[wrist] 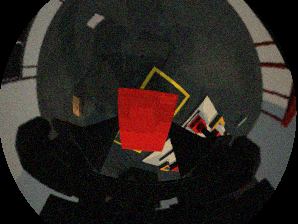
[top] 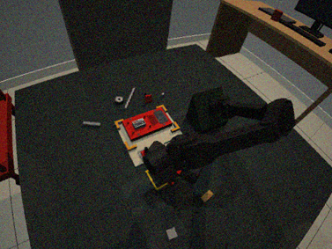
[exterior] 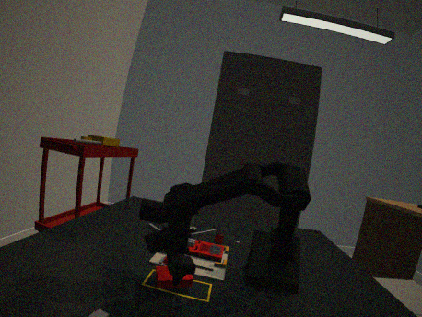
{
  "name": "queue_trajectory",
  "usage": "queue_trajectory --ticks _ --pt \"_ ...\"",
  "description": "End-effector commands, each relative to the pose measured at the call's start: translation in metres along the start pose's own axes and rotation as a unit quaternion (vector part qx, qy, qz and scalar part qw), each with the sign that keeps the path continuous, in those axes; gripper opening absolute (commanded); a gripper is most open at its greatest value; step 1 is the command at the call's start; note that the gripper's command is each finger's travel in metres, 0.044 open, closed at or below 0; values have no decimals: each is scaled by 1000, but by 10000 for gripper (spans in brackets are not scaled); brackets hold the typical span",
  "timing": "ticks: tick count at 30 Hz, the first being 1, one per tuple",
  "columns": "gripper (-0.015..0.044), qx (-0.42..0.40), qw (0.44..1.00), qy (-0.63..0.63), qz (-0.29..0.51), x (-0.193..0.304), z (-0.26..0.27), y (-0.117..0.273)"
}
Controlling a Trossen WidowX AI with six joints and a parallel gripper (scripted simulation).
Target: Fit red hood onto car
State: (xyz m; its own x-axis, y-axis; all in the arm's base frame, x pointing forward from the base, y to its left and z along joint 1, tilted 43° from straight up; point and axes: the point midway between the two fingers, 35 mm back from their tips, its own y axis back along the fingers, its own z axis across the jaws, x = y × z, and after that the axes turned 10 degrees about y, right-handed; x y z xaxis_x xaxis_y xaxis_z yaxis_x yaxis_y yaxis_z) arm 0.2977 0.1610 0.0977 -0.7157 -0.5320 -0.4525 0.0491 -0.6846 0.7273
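Observation:
The red hood [top: 178, 172] [exterior: 163, 275] [wrist: 147, 112] is between the fingers of my gripper [exterior: 177, 277] [wrist: 145, 120], which is shut on it. The hood hangs slightly above the yellow rectangle [top: 151, 179] [exterior: 210, 292] [wrist: 172, 81], its flat roof facing the wrist camera. The red chassis [top: 131, 133] [exterior: 197, 252] sits between orange corners on the pale jig board [top: 148, 140] [exterior: 217, 272] [wrist: 207, 106]. The grey engine block [top: 139, 123] stands on its deck, with small dark pegs around it. The hood's corner holes are hidden.
Beyond the jig lie a small red part [top: 148, 97], a thin rod [top: 129, 98] and a ring [top: 118, 99]. A grey bar [top: 91, 124] lies to the left. A wooden block [top: 207, 196] [wrist: 76, 106] and a white square [top: 171, 232] [wrist: 95, 20] lie near the gripper's side.

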Motion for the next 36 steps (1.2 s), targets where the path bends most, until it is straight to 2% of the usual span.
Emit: queue_trajectory --ticks 1,14,22,36 --pt "0 4 1000 7 -8 -5 1 19" --pt "0 4 1000 7 -8 -4 1 67" --pt "0 4 1000 2 -4 -1 0 72" --pt "0 16 997 -81 0 27 -78 77"
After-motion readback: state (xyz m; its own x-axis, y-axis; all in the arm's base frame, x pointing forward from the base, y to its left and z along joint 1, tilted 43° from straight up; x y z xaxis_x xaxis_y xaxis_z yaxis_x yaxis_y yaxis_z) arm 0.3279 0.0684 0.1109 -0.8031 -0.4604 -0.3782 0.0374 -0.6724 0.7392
